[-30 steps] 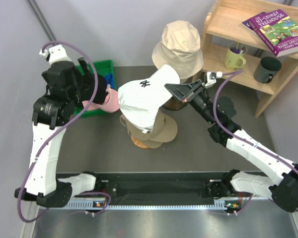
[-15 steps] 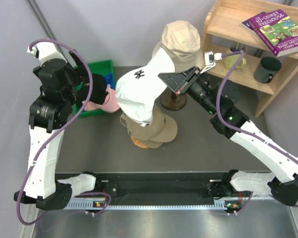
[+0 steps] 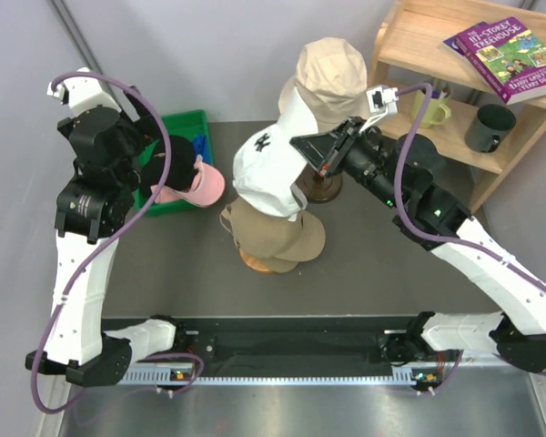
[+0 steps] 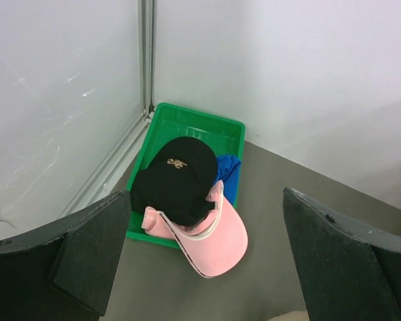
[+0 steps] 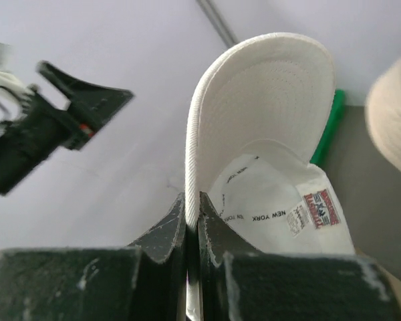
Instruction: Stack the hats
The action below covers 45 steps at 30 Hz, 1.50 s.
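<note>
I'm holding white cap (image 3: 268, 168) clamped in R fingers (image 3: 302, 146), dangling just up-right of tan cap (image 3: 282, 238), maybe touching; L fingers (image 4: 205, 192) spread wide, farther off.

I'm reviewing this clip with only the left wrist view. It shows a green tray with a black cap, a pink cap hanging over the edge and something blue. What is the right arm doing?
Observer: The right gripper is shut on the brim of a white cap, holding it in the air.
Operator: Held over what?
Observer: Over a tan cap that sits at mid-table.
Operator: Is there any other hat outside the tray?
Observer: Yes, a cream bucket hat, up on a stand behind those two.
</note>
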Available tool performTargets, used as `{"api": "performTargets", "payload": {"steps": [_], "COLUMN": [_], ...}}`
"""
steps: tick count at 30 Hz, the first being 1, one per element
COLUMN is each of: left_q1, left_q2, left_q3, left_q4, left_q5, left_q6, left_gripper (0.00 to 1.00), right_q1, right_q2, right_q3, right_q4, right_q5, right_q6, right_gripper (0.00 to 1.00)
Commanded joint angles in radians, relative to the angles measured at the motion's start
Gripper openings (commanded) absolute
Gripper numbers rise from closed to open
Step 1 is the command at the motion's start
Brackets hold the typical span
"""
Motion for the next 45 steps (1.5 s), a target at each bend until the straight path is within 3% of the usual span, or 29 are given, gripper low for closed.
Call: {"api": "performTargets", "payload": {"steps": [1, 8, 13, 20, 29, 33, 37, 41, 45], "left_q1": [0.007, 0.007, 0.007, 0.007, 0.007, 0.005, 0.005, 0.005, 0.005], "left_q2": [-0.001, -0.03, -0.032, -0.034, 0.014, 0.016, -0.004, 0.003, 0.008], "left_q3": [0.002, -0.001, -0.004, -0.039, -0.041, -0.064, -0.154, -0.209, -0.255], "left_q4": [0.093, 0.149, 0.151, 0.159, 0.166, 0.189, 0.235, 0.241, 0.234], "left_q5": [-0.049, -0.107, -0.117, -0.109, -0.055, 0.05, 0.253, 0.349, 0.391], "left_q6": [0.048, 0.12, 0.134, 0.127, 0.097, 0.121, 0.109, 0.085, 0.062], "left_gripper": [0.99, 0.99, 0.99, 0.99, 0.99, 0.99, 0.99, 0.99, 0.99], "right_q1": [0.032, 0.054, 0.017, -0.097, -0.212, -0.235, -0.252, -0.285, -0.294], "right_q2": [0.054, 0.213, 0.235, 0.128, 0.059, 0.072, 0.083, 0.101, 0.115], "right_q3": [0.031, -0.031, -0.249, -0.423, -0.648, -0.729, -0.805, -0.888, -0.934], "right_q4": [0.25, 0.542, 0.735, 0.783, 0.969, 1.052, 1.133, 1.249, 1.245], "right_q5": [-0.186, -0.37, -0.452, -0.421, -0.38, -0.364, -0.338, -0.32, -0.304], "right_q6": [0.099, 0.356, 0.499, 0.496, 0.596, 0.648, 0.694, 0.746, 0.734], "right_gripper": [0.0, 0.0, 0.0, 0.0, 0.0, 0.0, 0.0, 0.0, 0.0]}}
